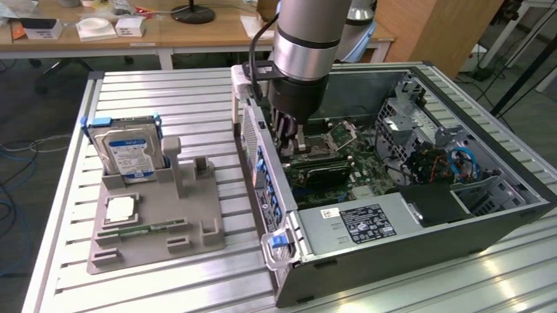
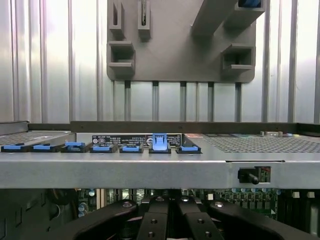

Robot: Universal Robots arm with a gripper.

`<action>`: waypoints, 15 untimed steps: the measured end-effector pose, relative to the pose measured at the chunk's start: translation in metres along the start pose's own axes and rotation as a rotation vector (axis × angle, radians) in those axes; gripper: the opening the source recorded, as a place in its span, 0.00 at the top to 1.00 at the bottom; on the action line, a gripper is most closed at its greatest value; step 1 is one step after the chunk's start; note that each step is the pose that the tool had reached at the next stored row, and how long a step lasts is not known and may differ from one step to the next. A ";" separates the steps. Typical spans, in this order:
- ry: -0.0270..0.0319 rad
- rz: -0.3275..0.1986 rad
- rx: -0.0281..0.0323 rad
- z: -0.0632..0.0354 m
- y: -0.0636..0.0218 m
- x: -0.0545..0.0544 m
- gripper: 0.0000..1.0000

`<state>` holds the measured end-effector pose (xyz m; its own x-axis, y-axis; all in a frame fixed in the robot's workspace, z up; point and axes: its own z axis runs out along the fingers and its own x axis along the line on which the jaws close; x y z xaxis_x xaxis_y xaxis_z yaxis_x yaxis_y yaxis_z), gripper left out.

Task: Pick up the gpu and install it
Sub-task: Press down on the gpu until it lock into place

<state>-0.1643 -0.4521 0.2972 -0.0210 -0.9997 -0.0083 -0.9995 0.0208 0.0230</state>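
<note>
One computer case (image 1: pixel 409 222), one hard drive (image 1: pixel 126 149), perhaps seven blue clips (image 2: pixel 159 142).

Ribbed aluminium desk (image 1: pixel 130 91) under even light. Behind it stands a wooden table (image 1: pixel 174 32) with small boxes, beside a wooden cabinet (image 1: pixel 435 29); grey floor (image 1: pixel 26 117).

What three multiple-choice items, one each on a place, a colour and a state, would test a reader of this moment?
1. Where is the claw? A lowered inside the open computer case; B parked beside it; C raised high above it.
2. What colour are the clips along the case's edge? A red; B yellow; C blue.
3. How is the hard drive placed? A lying flat; B standing upright in the grey holder; C mounted in the case.
Key: 1 A, the arm reaches down among the case's boards; 2 C, the wrist view shows a blue row; 3 B, it stands on edge in the holder's slot.
</note>
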 end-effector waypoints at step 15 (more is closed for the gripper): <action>0.0029 0.000 -0.0076 -0.0053 -0.0007 0.002 0.89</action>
<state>-0.1635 -0.4543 0.3025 -0.0211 -0.9998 -0.0054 -0.9993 0.0209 0.0306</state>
